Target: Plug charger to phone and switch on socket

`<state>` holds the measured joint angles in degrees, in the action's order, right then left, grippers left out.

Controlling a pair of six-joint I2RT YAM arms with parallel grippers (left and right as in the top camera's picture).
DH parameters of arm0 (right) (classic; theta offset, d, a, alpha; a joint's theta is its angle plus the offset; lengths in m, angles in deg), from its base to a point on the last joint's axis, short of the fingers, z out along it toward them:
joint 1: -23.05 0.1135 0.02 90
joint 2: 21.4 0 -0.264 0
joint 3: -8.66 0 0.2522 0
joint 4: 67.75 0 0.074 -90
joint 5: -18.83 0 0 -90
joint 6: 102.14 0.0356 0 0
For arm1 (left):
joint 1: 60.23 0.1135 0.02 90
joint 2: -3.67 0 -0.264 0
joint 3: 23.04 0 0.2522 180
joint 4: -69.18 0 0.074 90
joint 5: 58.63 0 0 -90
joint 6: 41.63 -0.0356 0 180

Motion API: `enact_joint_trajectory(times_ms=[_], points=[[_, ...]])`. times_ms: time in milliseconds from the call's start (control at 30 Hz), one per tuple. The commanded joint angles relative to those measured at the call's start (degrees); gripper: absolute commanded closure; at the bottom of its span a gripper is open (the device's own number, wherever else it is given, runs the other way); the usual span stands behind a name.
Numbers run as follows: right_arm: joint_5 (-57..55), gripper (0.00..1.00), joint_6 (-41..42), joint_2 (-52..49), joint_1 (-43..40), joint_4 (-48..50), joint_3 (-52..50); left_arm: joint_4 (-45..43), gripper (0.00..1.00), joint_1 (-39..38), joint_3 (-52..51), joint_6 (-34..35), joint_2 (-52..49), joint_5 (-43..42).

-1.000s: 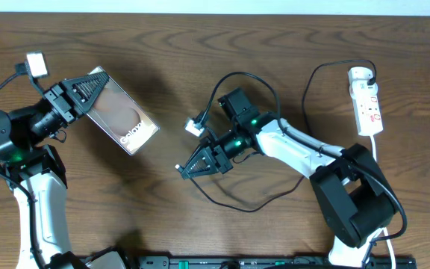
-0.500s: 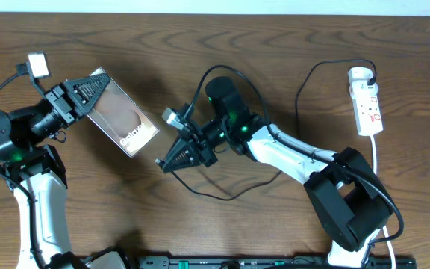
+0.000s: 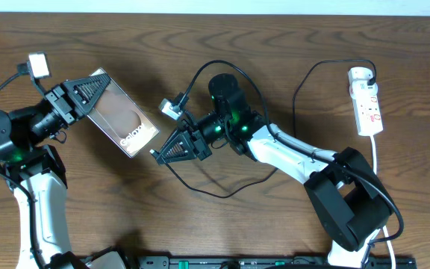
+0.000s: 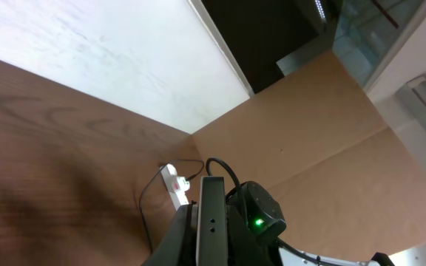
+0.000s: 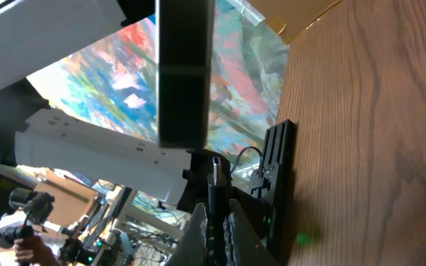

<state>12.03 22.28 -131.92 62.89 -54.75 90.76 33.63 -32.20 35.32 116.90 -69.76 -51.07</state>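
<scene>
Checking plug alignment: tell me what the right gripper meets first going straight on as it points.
Probably the phone's lower end, held by the left gripper; the line may slip just past its corner, and height is unclear.

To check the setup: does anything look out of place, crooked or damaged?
Nothing is damaged or spilled. Only the phone sits askew: the left tool grips one end, holding it diagonally. The right tool holds the charger by its tip, beside the phone's lower edge.

Phone [image 3: 118, 116]: 1, upper left. Charger [image 3: 224, 195]: 1, centre. Socket [image 3: 366, 101]: 1, upper right. Robot arms: 2. Grippers: 2, namely left gripper [image 3: 98, 82] and right gripper [image 3: 159, 154]. Wooden table [image 3: 275, 37]: 1.
</scene>
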Motion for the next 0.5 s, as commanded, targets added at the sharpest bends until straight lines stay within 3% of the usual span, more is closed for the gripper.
enact_joint_trajectory(times_ms=[0,467], points=[[-0.52,0.99,2.01,-0.17,-0.04,1.31,0.59,-0.48,0.93,0.13,0.70,-0.50,0.46,-0.52],[0.09,0.99,5.81,-0.17,-0.04,7.15,0.59,-0.48,0.93,0.13,0.61,-0.55,0.46,-0.52]])
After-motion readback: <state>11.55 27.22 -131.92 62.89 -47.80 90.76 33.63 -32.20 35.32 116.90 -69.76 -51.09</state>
